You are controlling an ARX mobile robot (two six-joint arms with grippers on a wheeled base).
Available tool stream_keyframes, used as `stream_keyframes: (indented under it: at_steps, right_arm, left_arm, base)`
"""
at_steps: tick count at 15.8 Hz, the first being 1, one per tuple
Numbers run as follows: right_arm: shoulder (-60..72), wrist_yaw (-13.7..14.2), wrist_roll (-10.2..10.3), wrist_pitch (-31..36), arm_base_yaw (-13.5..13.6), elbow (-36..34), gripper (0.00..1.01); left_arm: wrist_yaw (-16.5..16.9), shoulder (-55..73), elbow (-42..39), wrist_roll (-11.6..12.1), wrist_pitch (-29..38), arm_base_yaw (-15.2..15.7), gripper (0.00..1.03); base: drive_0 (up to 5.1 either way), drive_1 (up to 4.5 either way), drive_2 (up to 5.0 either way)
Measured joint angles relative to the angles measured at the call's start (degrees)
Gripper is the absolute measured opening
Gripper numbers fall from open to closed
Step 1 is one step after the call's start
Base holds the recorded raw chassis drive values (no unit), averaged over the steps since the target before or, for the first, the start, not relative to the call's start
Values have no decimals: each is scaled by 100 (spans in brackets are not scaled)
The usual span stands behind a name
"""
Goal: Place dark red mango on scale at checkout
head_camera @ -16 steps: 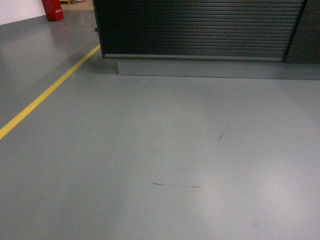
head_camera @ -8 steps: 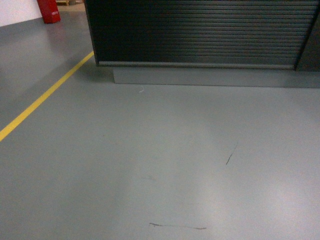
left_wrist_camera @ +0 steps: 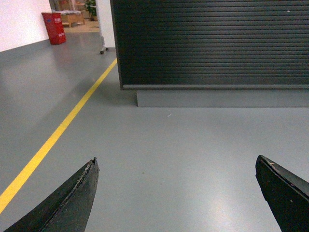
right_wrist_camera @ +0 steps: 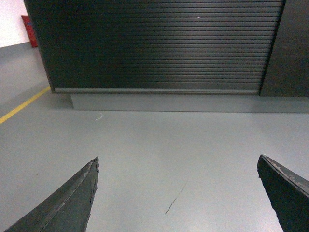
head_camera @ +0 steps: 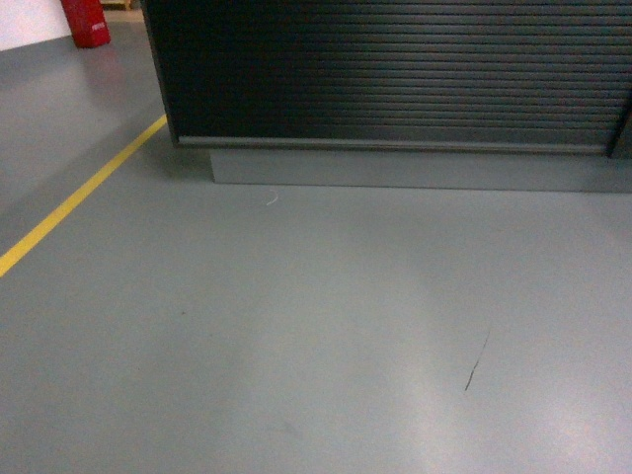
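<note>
You are looking at the checkout (head_camera: 395, 79) from the floor side: its dark ribbed front fills the head view from about 11 to 2 o'clock, sitting on a grey base (head_camera: 415, 168). Its top is out of view, so you cannot see the scale or the mango in any picture. The grey floor (head_camera: 296, 326) spreads below, with a yellow line (head_camera: 79, 197) running off toward 10 o'clock and a thin dark scuff (head_camera: 476, 360) near 4 o'clock. A red bin (head_camera: 84, 22) stands at the far upper left corner (only partly in frame).

Your left end effector (left_wrist_camera: 176, 193) is spread wide with nothing between its black fingers (left_wrist_camera: 72, 198), pointing at the left corner of the checkout. Your right end effector (right_wrist_camera: 176, 193) is likewise spread wide and holds nothing, its fingers (right_wrist_camera: 70, 200) framing the floor in front of the ribbed panel, with a dark side panel (right_wrist_camera: 289, 48) at 2 o'clock
</note>
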Motion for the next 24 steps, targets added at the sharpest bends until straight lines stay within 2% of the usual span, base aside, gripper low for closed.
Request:
stream_keyframes:
  at_steps: [24]
  right_arm:
    - [0,-9,0,-22,0,0,98]
  left_arm:
    - [7,0,0,0,4,0,98]
  base:
    - [5,435,-424]
